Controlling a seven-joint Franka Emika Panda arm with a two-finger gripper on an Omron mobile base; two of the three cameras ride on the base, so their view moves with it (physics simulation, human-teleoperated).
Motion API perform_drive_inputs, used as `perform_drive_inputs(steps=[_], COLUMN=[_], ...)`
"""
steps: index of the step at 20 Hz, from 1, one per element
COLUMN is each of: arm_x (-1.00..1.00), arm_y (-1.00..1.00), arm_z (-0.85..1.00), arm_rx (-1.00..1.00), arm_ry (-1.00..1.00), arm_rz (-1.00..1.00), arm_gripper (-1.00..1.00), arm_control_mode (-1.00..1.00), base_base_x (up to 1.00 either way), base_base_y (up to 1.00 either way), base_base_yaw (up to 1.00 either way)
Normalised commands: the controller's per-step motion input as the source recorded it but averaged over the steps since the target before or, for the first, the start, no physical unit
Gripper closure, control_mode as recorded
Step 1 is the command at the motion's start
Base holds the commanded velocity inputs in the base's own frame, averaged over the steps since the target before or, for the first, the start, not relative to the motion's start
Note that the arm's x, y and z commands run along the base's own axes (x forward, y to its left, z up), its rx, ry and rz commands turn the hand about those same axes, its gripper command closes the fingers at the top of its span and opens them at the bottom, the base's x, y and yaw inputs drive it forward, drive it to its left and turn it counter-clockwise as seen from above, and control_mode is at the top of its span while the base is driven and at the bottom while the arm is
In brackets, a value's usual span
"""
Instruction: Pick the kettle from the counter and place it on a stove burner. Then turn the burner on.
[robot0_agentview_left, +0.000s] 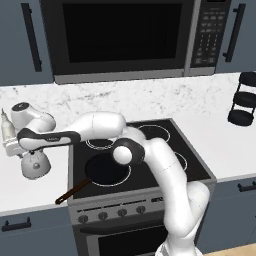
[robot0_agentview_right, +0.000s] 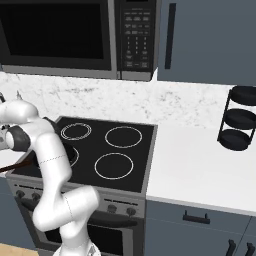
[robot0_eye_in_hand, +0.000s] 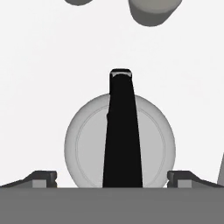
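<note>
My gripper (robot0_eye_in_hand: 112, 177) hangs directly above the kettle (robot0_eye_in_hand: 120, 142), its jaws spread wide and holding nothing; in the hand view one fingertip (robot0_eye_in_hand: 43, 177) rises at each bottom corner, and the kettle's round silvery dome sits between them, touching neither. The black handle (robot0_eye_in_hand: 121, 131) runs straight up the middle of that view, away from my palm, so it lies across the line between my fingers, which is how I want it; I judge the step in hand to be the descent for the grasp.

From the left base view the kettle (robot0_agentview_left: 35, 165) stands on the counter (robot0_agentview_left: 30, 192) just under my hand, beside the cooktop's near edge; two pale bottles (robot0_eye_in_hand: 151, 11) stand just beyond it, ahead of my fingers. To do this well I should come straight down without rolling the wrist, keep the handle centred between the tips, and close only once both tips are below its top edge; a thin arched handle will likely slip or swing the body if I catch it off-centre. I should lift cleanly before travelling, since a black pan (robot0_agentview_left: 102, 170) already occupies the nearest ring beside my forearm; the stove burner (robot0_agentview_left: 101, 142) with the double ring lies just behind that pan and looks free.
</note>
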Motion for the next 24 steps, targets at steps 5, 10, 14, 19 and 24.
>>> perform_drive_inputs(steps=[5, 10, 14, 19, 24], arm_x=[0.0, 0.0, 0.0, 0.0, 0.0], arm_y=[0.0, 0.0, 0.0, 0.0, 0.0], arm_z=[-0.04, 0.0, 0.0, 0.0, 0.0], arm_rx=[0.0, 0.0, 0.0, 0.0, 0.0], arm_ry=[0.0, 0.0, 0.0, 0.0, 0.0], arm_rz=[0.0, 0.0, 0.0, 0.0, 0.0], arm_gripper=[-1.0, -1.0, -1.0, 1.0, 1.0], arm_control_mode=[-1.0, -1.0, -1.0, -1.0, -1.0], base_base_x=[0.0, 0.0, 0.0, 0.0, 0.0], base_base_y=[0.0, 0.0, 0.0, 0.0, 0.0], base_base_yaw=[0.0, 0.0, 0.0, 0.0, 0.0])
